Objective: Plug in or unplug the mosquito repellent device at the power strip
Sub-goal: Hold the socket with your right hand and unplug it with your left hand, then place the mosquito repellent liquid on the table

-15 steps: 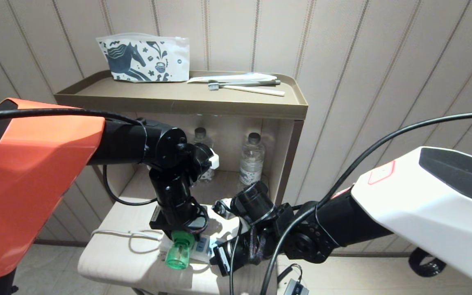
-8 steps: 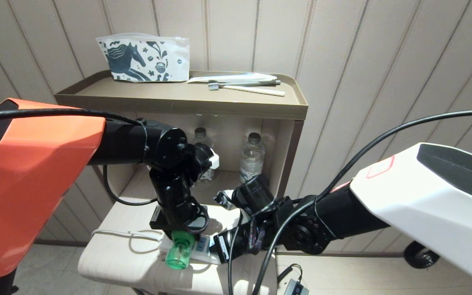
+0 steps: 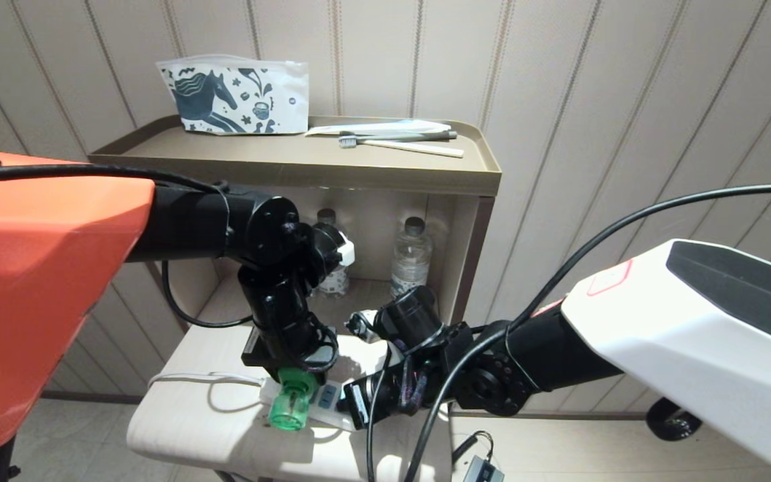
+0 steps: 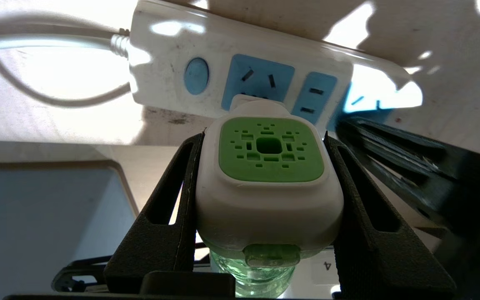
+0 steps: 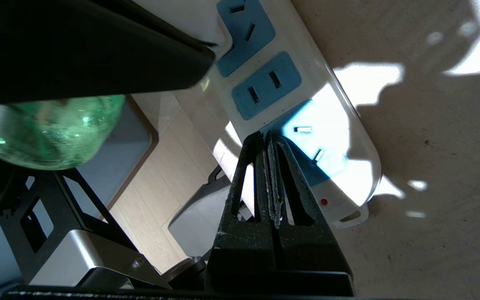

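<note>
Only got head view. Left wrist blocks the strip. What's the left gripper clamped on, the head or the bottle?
Observer: The left gripper is clamped on the white-and-green head of the mosquito repellent device, one finger on each side.
Operator: Which socket?
Observer: On the power strip, the one next to the round blue button; the device's plug end sits at that socket's lower edge.
Operator: Right gripper?
Observer: The right gripper is shut, tips on the strip's far end by the red light.
</note>
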Robot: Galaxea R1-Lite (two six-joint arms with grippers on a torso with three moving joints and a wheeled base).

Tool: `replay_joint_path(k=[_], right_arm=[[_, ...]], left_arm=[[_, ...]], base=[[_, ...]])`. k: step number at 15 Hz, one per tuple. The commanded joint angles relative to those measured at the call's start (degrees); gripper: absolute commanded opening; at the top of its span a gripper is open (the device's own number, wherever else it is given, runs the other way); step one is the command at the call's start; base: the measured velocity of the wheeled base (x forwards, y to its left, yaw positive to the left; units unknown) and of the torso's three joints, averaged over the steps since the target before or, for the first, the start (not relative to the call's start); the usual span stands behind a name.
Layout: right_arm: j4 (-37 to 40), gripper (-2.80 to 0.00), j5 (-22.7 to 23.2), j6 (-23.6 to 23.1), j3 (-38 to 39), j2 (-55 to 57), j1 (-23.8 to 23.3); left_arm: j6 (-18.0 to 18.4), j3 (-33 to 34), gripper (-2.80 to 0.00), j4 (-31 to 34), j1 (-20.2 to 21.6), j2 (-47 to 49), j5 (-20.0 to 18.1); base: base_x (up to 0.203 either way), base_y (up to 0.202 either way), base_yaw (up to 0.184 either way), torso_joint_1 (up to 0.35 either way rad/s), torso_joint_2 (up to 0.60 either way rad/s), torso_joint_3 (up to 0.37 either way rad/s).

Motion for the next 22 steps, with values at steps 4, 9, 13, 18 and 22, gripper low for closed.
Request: replay_joint_path(k=[4,9,13,18,22], right_arm=[[0.0,-2.8,-0.1,-0.3,-0.4,2.7,-1.6],[0.0,-2.8,0.0,-0.3,-0.3,2.7,-2.0],[0.0,-2.8,-0.1,-0.4,0.0,1.6,-1.9],[0.1,-2.8,-1.2,-0.4,2.5,-6.8,-2.1],[0.1,-2.8,-5.5,-1.3,5.8,-15.0,-2.0]], left_arm=[[0.0,-1.5,-2.8,0.7,0.3,-1.7,0.0],[-0.1,-2.8,-2.8,1.6,1.4,-2.6,0.3],[-0.1,-2.0,-2.8,1.9,5.5,-4.4,1.3],[0.5,4.0,-2.8,2.5,10.7,-15.5,0.7],[0.6,11.5,-2.8,2.0,11.3,-27.6,0.7]], base=[[0.0,0.0,0.0,0.0,0.0,0.0],[0.0,0.0,0.0,0.0,0.0,0.0],[0.0,0.0,0.0,0.0,0.0,0.0],[0.0,0.0,0.0,0.0,0.0,0.0],[0.0,0.0,0.0,0.0,0.0,0.0]])
